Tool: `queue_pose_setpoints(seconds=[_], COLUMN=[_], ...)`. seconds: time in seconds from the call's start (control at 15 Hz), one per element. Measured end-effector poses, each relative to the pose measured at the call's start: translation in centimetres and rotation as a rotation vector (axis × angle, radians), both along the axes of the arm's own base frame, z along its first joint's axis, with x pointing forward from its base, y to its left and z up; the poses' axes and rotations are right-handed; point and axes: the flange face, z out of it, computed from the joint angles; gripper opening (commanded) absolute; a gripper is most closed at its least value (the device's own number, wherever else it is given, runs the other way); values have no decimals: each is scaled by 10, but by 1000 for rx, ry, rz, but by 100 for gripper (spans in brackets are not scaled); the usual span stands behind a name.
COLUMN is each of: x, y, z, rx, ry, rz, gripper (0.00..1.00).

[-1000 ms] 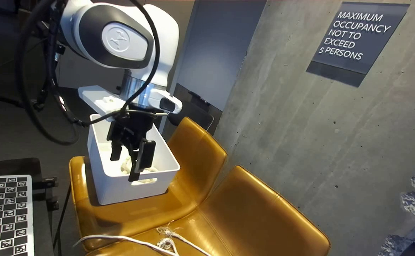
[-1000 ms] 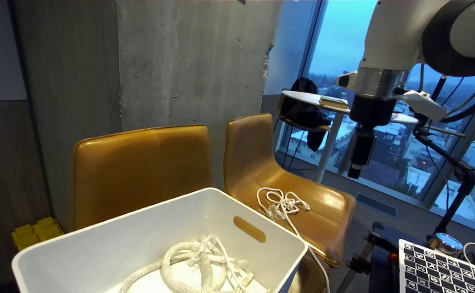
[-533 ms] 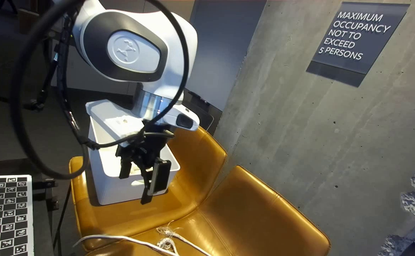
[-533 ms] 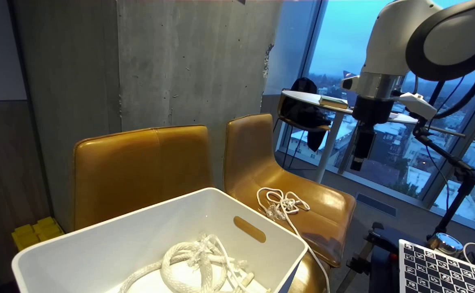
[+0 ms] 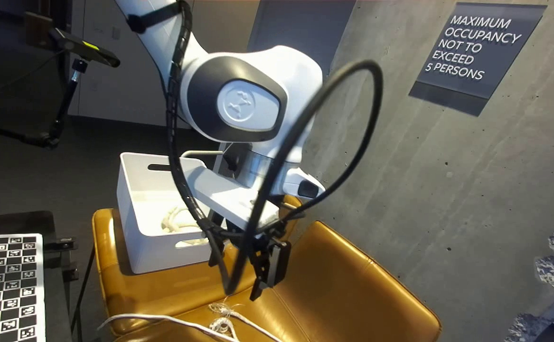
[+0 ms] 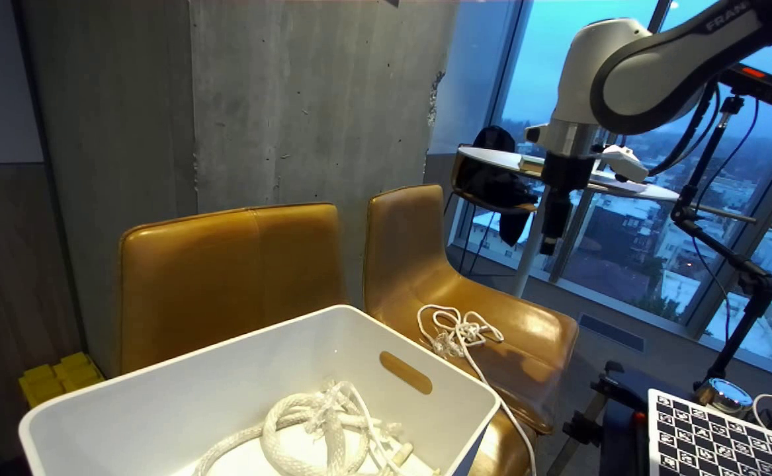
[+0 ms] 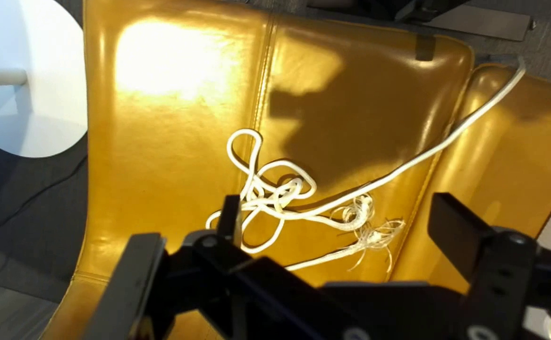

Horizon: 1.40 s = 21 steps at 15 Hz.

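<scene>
Hand (image 7: 336,219) spread wide, empty, well apart from white cord (image 7: 299,216). Cord tangled on tan chair (image 7: 162,179), right of white bin (image 6: 253,377) in exterior view. Best judged: centre over crossed strands, descend straight, pinch several together, avoid frayed ends (image 7: 374,237).

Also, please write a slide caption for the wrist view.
Open gripper above tangled white rope, frayed in places, on a golden-brown chair.

2 tan chairs (image 6: 405,244) are standing beside a concrete wall (image 6: 326,99); large windows (image 6: 614,274) are showing bluish sky (image 6: 551,59).
</scene>
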Motion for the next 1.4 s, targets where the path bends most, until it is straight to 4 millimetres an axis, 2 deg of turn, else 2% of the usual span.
queue_pose_setpoints(seconds=[0.27, 0.6, 0.87, 1.4], x=[38, 81, 105, 140], y=[-27, -61, -86, -126], z=[-30, -89, -133, -199], rx=[-18, -36, -48, -82], ry=[8, 22, 32, 13], rz=[62, 104, 117, 122], gripper=[100, 100, 100, 92])
